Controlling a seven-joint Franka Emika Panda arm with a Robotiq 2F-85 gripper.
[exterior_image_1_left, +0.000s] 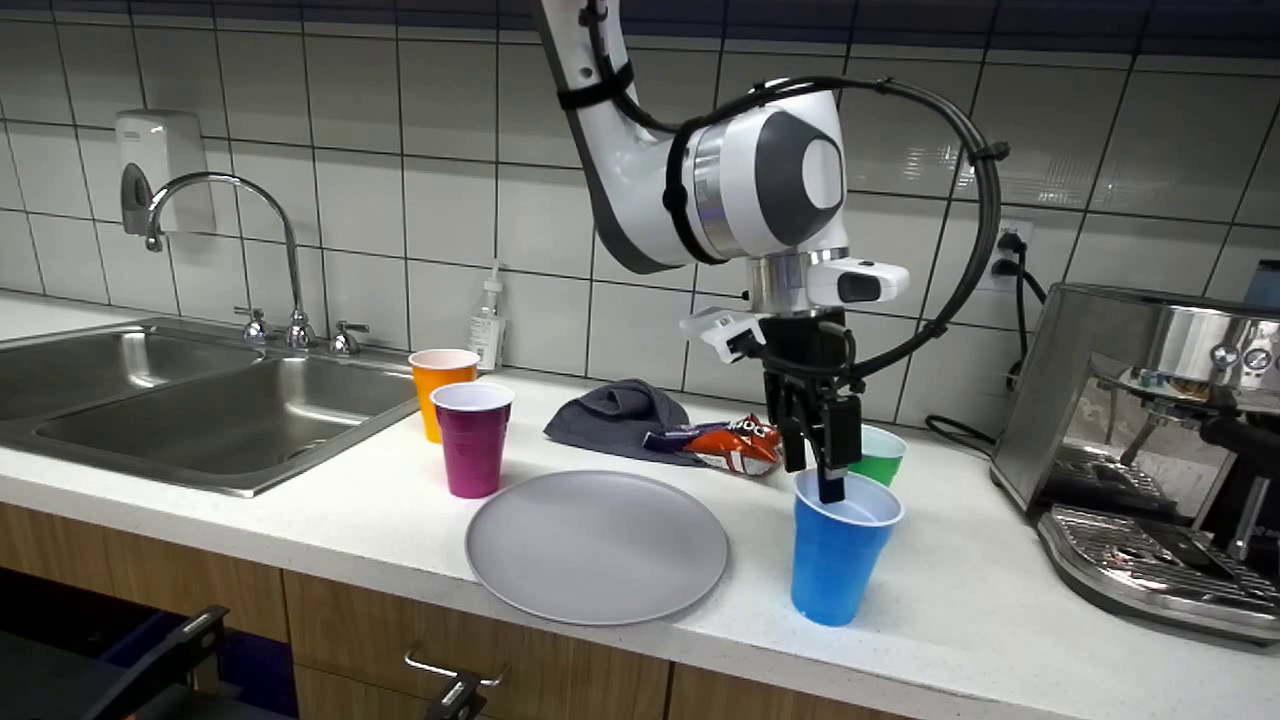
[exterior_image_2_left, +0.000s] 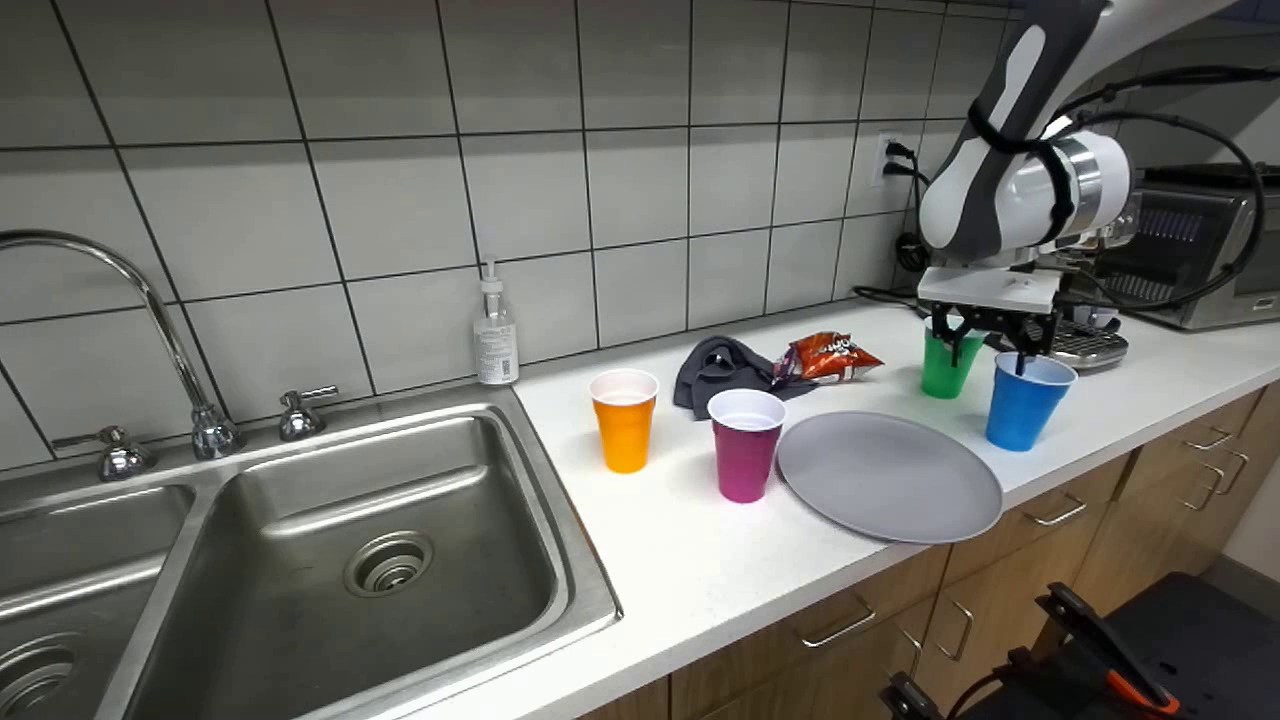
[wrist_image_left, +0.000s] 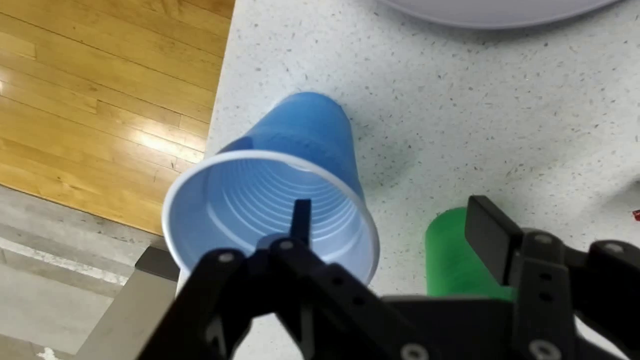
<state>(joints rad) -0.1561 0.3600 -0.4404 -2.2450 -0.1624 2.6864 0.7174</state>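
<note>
Well to the left of the gray plate (exterior_image_1_left: 600, 548), as seen in both exterior views, is the steel sink (exterior_image_2_left: 166, 605). Nearer the plate on that side stand an orange cup (exterior_image_2_left: 626, 430) and, just beside the plate, a purple cup (exterior_image_2_left: 746, 455). Behind the plate lie a rumpled dark cloth (exterior_image_1_left: 615, 420) and, farther right, a shiny orange-red snack bag (exterior_image_1_left: 738, 446). Right of the plate hangs the gripper (wrist_image_left: 395, 222), spread wide and clasping nothing: one finger dips into the mouth of the blue cup, the opposite one is outside; whether either touches it I cannot tell. That blue cup (exterior_image_1_left: 842, 558) stands upright right of the plate, apart from it, bright blue outside, paler and finely ringed within, with a whitish rim and sides narrowing toward the base. Behind and right of the plate stands a green cup (exterior_image_2_left: 943, 378); well to the plate's right sits a coffee machine (exterior_image_1_left: 1150, 440).
</note>
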